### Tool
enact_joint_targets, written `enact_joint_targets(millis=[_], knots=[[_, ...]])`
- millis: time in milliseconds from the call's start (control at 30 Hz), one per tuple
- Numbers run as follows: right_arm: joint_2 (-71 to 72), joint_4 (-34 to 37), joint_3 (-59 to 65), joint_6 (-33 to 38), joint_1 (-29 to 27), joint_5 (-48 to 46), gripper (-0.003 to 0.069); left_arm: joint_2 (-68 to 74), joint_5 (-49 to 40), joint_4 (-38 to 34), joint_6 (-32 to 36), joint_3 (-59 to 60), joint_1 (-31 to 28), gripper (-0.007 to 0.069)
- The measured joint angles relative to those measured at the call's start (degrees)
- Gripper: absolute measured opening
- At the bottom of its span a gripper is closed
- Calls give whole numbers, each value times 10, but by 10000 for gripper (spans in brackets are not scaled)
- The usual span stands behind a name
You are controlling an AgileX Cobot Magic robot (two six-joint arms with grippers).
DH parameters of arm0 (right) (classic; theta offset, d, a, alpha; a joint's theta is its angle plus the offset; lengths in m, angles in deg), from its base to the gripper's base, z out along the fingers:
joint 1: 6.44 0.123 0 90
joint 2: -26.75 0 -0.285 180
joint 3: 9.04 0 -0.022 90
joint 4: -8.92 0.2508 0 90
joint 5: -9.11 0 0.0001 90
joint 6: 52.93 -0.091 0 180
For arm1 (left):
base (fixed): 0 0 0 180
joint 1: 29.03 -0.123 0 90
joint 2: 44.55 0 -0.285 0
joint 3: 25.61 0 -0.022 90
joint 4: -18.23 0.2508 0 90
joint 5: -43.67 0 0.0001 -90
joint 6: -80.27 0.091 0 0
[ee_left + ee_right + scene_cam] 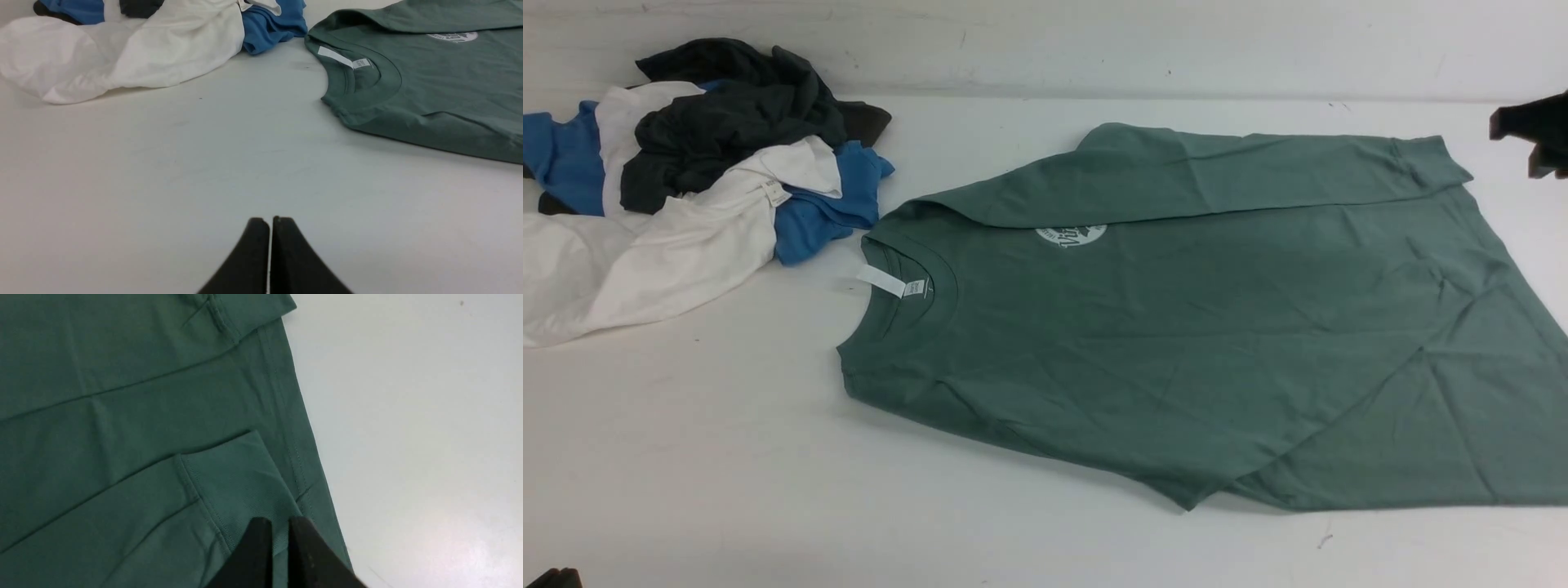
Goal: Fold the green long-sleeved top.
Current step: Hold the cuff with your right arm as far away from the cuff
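The green long-sleeved top (1192, 327) lies flat on the white table, neck to the left, hem to the right. Its white neck tag (890, 282) and round white chest logo (1072, 235) show. Both sleeves are folded across the body. My right gripper (1535, 135) hovers at the far right, beyond the far sleeve's cuff. In the right wrist view it (280, 522) hangs above a sleeve cuff (229, 477) near the hem, jaws a narrow gap apart, holding nothing. My left gripper (269, 220) is shut and empty over bare table, well short of the collar (359, 77).
A pile of clothes lies at the back left: a dark charcoal garment (727, 114), a blue one (825, 212) and a white one (645, 245). The table's back wall runs behind them. Bare table (727, 457) lies in front of the pile.
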Motion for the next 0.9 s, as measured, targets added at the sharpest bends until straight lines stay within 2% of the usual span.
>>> enact_joint_targets(millis=[133,333,433,567,733,800,900], knots=[[-13,25,-21,-1,-3,-37,-6,0,0,-15,-1,0,0,-3],[-121,114,-158,16,-35,-112,-13,0,-4,-118,-1,1,0,-3],[-179,119,-239,19,-41,-113,-13,0,-10,-155,0,1,0,-3],[-253,127,-348,19,-40,-63,-3,0,-12,-167,2,1,0,-3],[-318,155,-403,19,-41,28,74,0,-12,-169,2,1,0,-3],[-354,165,-411,19,-41,89,166,0,-12,-169,2,1,0,-3],[-383,167,-412,19,-41,139,265,0,-12,-169,2,1,0,-3]])
